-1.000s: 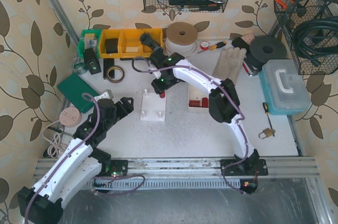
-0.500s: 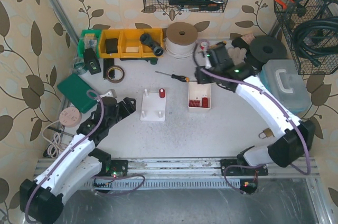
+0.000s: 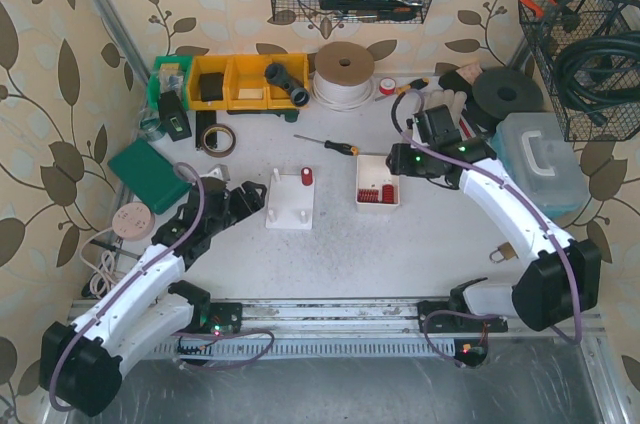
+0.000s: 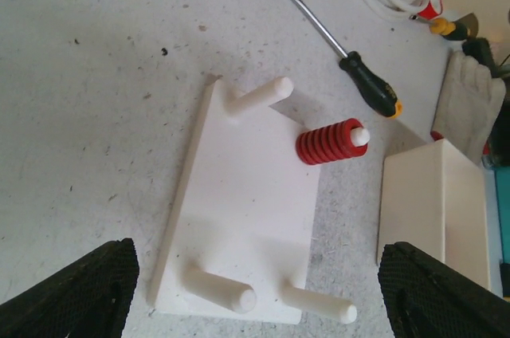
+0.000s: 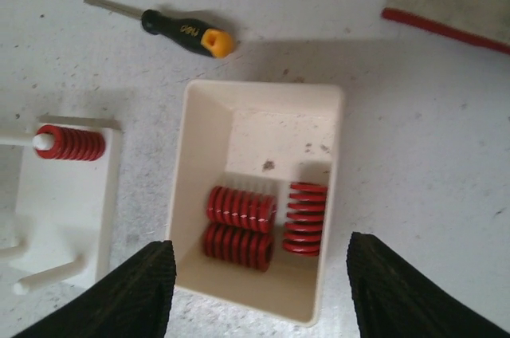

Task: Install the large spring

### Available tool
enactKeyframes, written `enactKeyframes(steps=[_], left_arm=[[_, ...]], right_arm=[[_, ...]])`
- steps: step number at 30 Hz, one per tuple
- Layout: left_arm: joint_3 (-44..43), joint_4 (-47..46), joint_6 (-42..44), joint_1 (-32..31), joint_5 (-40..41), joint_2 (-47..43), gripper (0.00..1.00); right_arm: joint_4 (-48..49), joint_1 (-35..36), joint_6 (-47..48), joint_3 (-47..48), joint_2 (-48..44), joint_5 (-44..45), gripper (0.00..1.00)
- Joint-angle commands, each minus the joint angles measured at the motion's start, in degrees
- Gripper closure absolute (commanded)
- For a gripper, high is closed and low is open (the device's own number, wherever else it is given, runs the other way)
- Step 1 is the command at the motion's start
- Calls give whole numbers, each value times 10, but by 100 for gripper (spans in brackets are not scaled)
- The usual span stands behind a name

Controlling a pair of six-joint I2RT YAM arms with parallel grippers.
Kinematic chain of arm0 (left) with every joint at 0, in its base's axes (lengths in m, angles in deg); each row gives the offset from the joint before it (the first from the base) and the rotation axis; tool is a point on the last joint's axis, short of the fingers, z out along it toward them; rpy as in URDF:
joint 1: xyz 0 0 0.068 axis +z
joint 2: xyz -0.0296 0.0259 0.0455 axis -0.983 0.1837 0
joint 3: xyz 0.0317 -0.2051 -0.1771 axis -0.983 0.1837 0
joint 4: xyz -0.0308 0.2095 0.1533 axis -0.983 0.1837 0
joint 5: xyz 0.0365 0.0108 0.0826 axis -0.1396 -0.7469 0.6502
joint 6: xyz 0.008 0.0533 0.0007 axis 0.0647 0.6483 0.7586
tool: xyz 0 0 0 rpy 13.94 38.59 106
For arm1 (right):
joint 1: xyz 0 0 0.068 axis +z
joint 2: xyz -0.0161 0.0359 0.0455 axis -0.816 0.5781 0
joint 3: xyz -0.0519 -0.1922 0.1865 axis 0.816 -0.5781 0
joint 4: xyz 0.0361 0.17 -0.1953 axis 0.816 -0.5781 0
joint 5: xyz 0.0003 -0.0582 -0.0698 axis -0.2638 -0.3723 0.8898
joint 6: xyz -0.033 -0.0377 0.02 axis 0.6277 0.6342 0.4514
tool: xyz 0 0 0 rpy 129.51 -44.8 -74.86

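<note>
A white peg board (image 3: 290, 206) lies in the middle of the table with one red spring (image 3: 306, 177) seated on its far right peg. In the left wrist view that spring (image 4: 328, 140) sits on its peg and the other three pegs of the board (image 4: 247, 210) are bare. My left gripper (image 3: 250, 200) (image 4: 259, 298) is open, its fingers hovering above the table beside the board without touching it. Three more red springs (image 5: 241, 209) lie in a small white box (image 3: 378, 206) (image 5: 255, 92). My right gripper (image 3: 403, 160) (image 5: 256, 294) hangs open above that box, holding nothing.
A screwdriver (image 3: 335, 146) (image 5: 179, 31) lies behind the board and box. A green notebook (image 3: 148, 172), tape roll (image 3: 217, 138) and yellow bins (image 3: 235, 81) stand at the back left. A blue toolbox (image 3: 540, 159) and a padlock (image 3: 503, 252) are on the right.
My right arm has swung away from the peg board to the right and now hovers over the spring box, leaving the spring on its peg. My left gripper has edged closer to the board.
</note>
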Motion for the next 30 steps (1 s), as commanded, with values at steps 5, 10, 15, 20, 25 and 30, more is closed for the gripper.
enactKeyframes(steps=[5, 10, 15, 20, 25, 30], left_arm=[[0, -45, 13, 6, -3, -14, 15], [-14, -51, 28, 6, -22, 14, 15], [-31, -46, 41, 6, -36, 43, 15], [-35, -41, 43, 6, -38, 48, 15], [-34, -42, 43, 6, -36, 49, 15], [-33, -43, 41, 6, -35, 50, 15]], right_arm=[[12, 84, -70, -20, 17, 41, 41], [43, 104, -102, -45, 49, 65, 41], [34, 127, -105, -28, 107, 104, 41], [22, 132, -124, -18, 149, 147, 42], [21, 137, -141, -7, 172, 177, 43], [0, 158, -163, 13, 211, 225, 42]])
